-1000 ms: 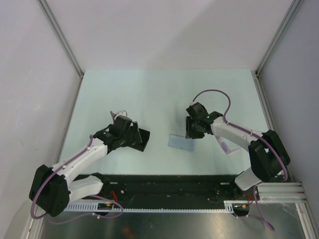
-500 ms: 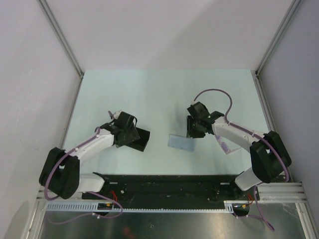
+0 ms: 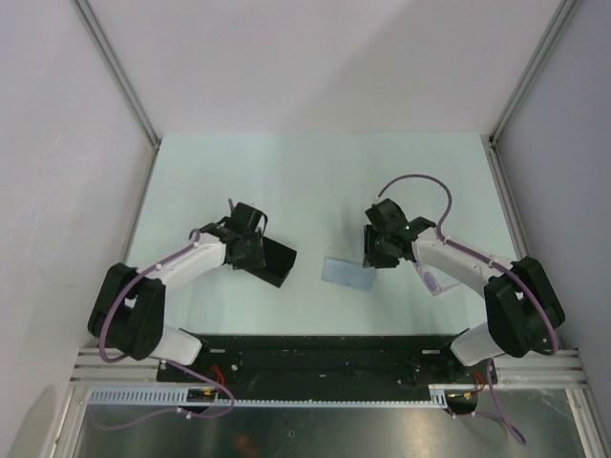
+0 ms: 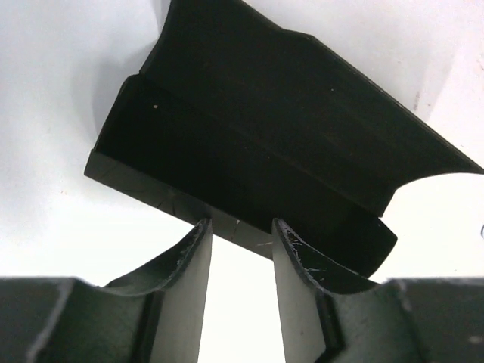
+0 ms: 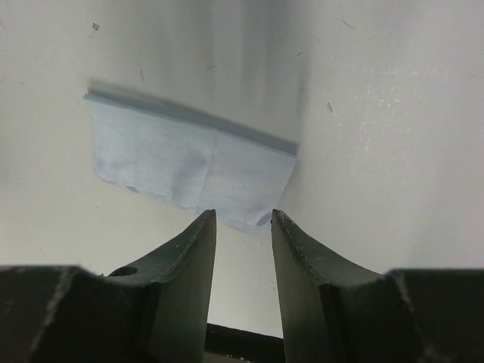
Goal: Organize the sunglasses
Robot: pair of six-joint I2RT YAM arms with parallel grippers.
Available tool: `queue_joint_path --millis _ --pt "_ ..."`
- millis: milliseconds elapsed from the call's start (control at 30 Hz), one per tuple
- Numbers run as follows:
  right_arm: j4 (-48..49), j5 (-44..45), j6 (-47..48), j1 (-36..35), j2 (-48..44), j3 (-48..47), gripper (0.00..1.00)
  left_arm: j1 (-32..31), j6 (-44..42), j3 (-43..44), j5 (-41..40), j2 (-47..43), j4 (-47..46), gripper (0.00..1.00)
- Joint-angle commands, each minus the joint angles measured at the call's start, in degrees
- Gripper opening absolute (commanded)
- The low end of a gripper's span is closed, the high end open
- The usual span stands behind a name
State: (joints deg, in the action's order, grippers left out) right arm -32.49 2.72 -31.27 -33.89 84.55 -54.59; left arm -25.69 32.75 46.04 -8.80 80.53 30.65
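The sunglasses [image 3: 431,282] show only as a pale pink and purple loop on the table, beside and partly under my right forearm. A black oblong case [image 3: 277,262] lies open on the left, its empty inside and raised lid [image 4: 249,128] filling the left wrist view. My left gripper [image 3: 260,252] [image 4: 240,224] is open with a narrow gap. Its tips are at the case's near wall, which shows between them. My right gripper [image 3: 370,260] [image 5: 242,217] stands open and empty, its tips just short of the pale blue cloth [image 3: 347,274] [image 5: 189,162].
The pale green table top [image 3: 305,181] is walled in by white panels on three sides. A black base rail [image 3: 315,355] with both arm mounts runs along the near edge. A purple cable [image 3: 415,181] loops above the right wrist.
My left arm has come down a little, and its jaws have narrowed at the case, which shifted slightly right. The right gripper barely moved.
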Motion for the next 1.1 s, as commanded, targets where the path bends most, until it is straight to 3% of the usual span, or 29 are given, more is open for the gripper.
queue_joint_path --millis 0,167,367,533,667,833,1067 --pt "1.3 0.7 0.2 0.4 -2.5 0.3 0.41 0.1 -11.8 5.4 5.9 3.6 -2.4 0.4" --pt "1.3 0.6 0.2 0.9 -3.1 0.5 0.41 0.1 -19.6 7.3 4.1 5.2 -2.5 0.24" --pt "1.2 0.4 0.3 1.4 -3.3 0.6 0.41 0.1 -23.1 11.7 6.6 6.4 -2.8 0.28" --pt "0.9 0.7 0.2 2.3 -4.3 1.1 0.41 -2.3 -15.4 12.8 13.5 4.1 -5.1 0.36" --pt "0.8 0.4 0.2 3.0 -4.6 1.2 0.41 -6.6 -8.2 12.9 9.0 6.9 -5.8 0.33" --pt "0.3 0.1 0.8 3.4 -4.9 1.2 0.41 -11.0 -6.2 13.3 9.0 12.3 -6.0 0.27" --pt "0.0 -0.2 1.5 3.9 -5.9 1.9 0.41 -12.3 -3.9 7.7 6.7 9.3 -5.9 0.25"
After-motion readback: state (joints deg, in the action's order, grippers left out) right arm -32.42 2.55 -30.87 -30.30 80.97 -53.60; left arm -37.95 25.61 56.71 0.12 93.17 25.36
